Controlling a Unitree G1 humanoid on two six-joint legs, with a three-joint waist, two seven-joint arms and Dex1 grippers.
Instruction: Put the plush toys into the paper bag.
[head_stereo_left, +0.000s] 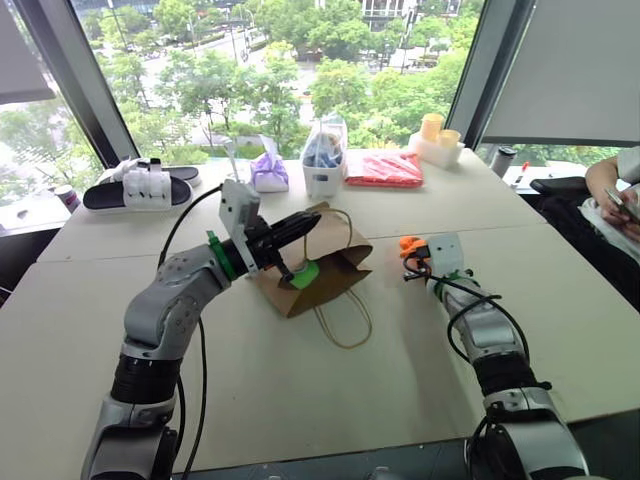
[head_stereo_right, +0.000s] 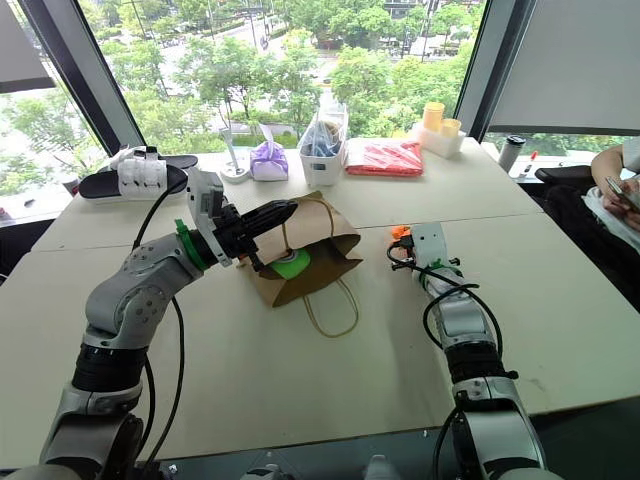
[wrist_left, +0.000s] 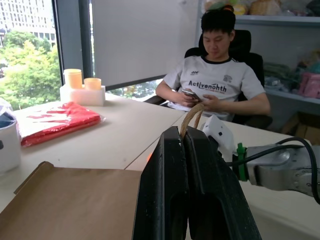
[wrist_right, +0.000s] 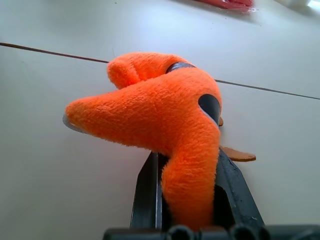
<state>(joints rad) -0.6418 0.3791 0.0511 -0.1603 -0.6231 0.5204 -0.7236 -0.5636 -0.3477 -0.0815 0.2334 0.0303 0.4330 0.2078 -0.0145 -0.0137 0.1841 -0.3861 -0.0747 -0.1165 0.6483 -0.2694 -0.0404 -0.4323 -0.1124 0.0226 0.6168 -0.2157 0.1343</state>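
The brown paper bag (head_stereo_left: 335, 255) lies on its side mid-table, its mouth facing me. The lime green plush toy (head_stereo_left: 305, 273) sits just inside that mouth. My left gripper (head_stereo_left: 308, 224) is raised over the bag and shut on its upper twine handle (wrist_left: 192, 116). The other handle (head_stereo_left: 345, 320) lies slack on the table. Right of the bag, my right gripper (head_stereo_left: 410, 250) is low at the tabletop. In the right wrist view its fingers (wrist_right: 147, 190) are shut on the orange plush toy (wrist_right: 160, 112), which bulges out above them.
At the table's far edge stand a purple tied pouch (head_stereo_left: 269, 172), a clear bag of blue items (head_stereo_left: 323, 160), a red packet (head_stereo_left: 385, 168), yellow cups on a white box (head_stereo_left: 437, 140) and black slippers (head_stereo_left: 140, 187). A person (wrist_left: 217, 80) sits at the right end.
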